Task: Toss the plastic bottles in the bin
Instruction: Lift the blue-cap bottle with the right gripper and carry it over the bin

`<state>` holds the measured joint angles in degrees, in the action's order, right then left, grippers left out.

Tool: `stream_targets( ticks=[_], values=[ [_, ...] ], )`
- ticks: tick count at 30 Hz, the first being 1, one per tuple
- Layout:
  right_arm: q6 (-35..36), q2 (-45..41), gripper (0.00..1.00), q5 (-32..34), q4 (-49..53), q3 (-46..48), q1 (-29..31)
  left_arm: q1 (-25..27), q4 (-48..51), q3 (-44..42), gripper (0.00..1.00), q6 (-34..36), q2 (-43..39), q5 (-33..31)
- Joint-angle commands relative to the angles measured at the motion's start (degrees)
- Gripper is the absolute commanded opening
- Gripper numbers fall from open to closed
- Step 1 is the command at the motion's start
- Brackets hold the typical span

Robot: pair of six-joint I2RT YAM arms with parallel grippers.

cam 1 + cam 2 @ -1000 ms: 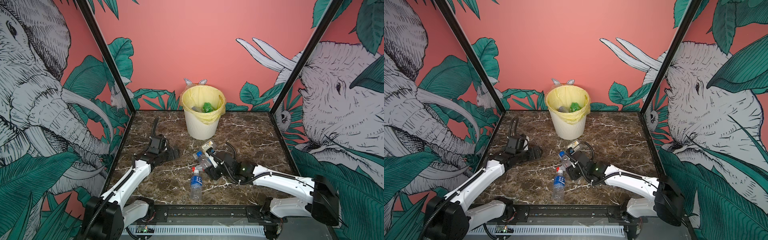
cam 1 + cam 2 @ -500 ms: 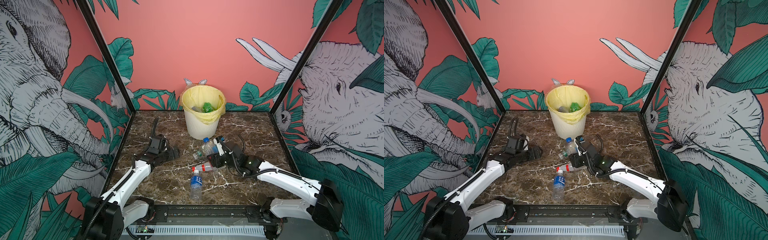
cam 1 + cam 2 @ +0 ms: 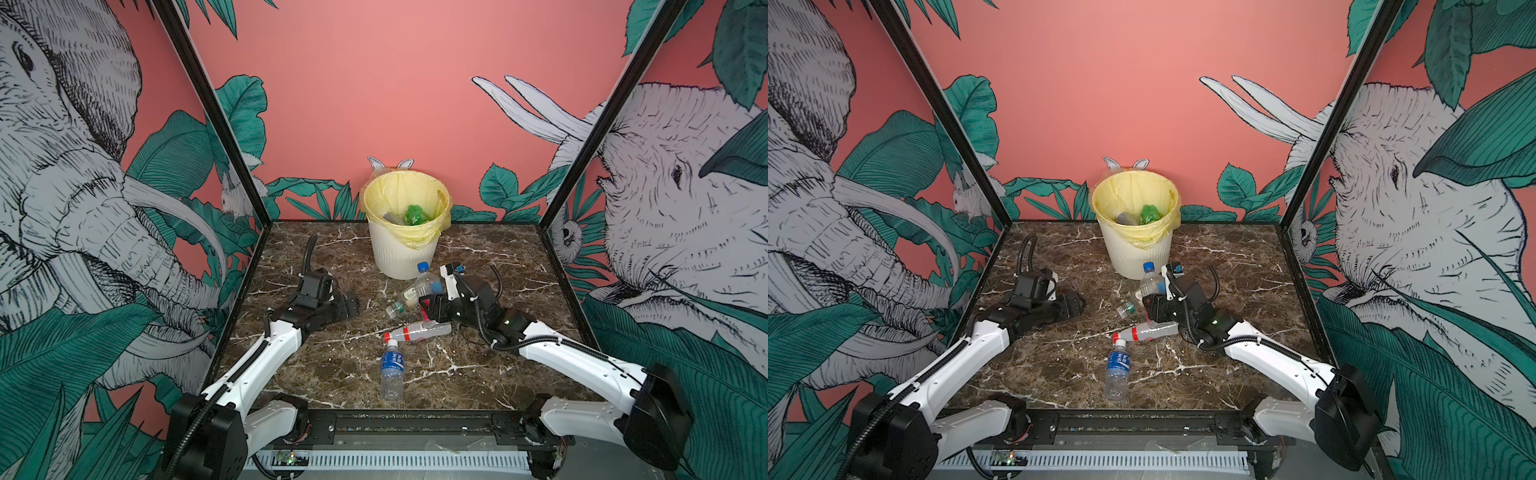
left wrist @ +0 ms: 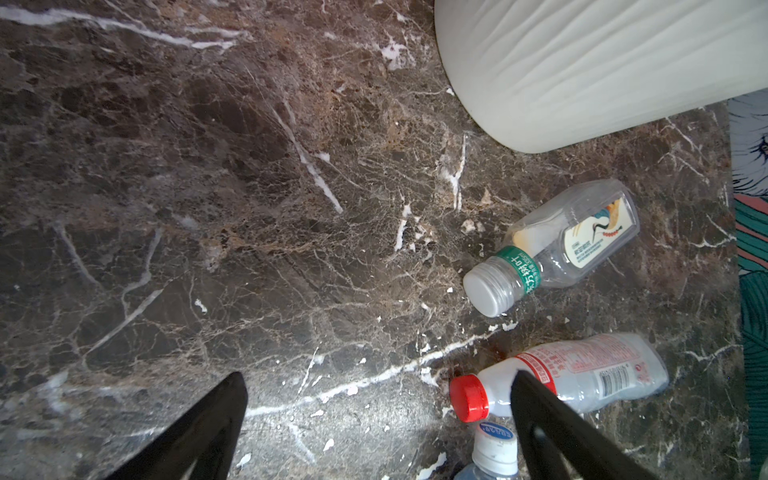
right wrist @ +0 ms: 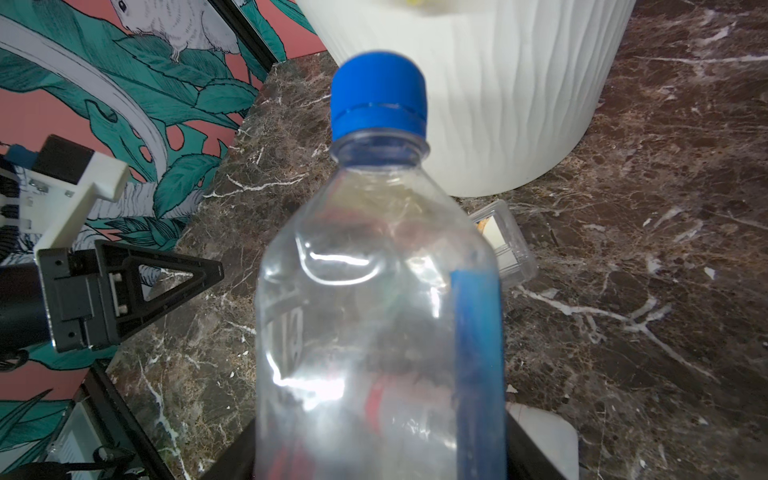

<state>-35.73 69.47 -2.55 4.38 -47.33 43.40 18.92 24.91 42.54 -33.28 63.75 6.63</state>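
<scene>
Right gripper (image 3: 434,291) clamps a clear blue-capped plastic bottle (image 5: 374,311), jaws mostly hidden behind it. Left gripper (image 4: 378,378) gapes wide, empty.

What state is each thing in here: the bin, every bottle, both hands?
Bin: upright, lined, bottles inside.
Blue-cap bottle: capped, held tilted with its cap up, next to the bin.
Green-band bottle: capped, lying on its side.
Red-cap bottle: capped, lying on its side.
Blue-label bottle: capped, lying on its side.
Left hand: open, empty.
Right hand: shut on the blue-cap bottle.
</scene>
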Motion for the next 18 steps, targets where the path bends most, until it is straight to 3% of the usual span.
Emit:
stream_targets(
  ticks=[1, 10, 18],
  values=[
    [-1.0, -1.9, 0.64, -2.0, -3.6, -0.4, -0.9, -0.3, -0.3, -0.1, 0.99, -0.2, -0.6, 0.3],
    [-3.9, -4.2, 0.63, -2.8, -5.2, -2.2, -3.1, -0.4, -0.4, -0.2, 0.99, -0.3, -0.4, 0.1],
    [-2.0, -5.8, 0.63, -0.8, -5.5, -4.5, -3.5, -0.4, -0.8, -0.7, 0.99, -0.4, -0.4, 0.1]
  ],
)
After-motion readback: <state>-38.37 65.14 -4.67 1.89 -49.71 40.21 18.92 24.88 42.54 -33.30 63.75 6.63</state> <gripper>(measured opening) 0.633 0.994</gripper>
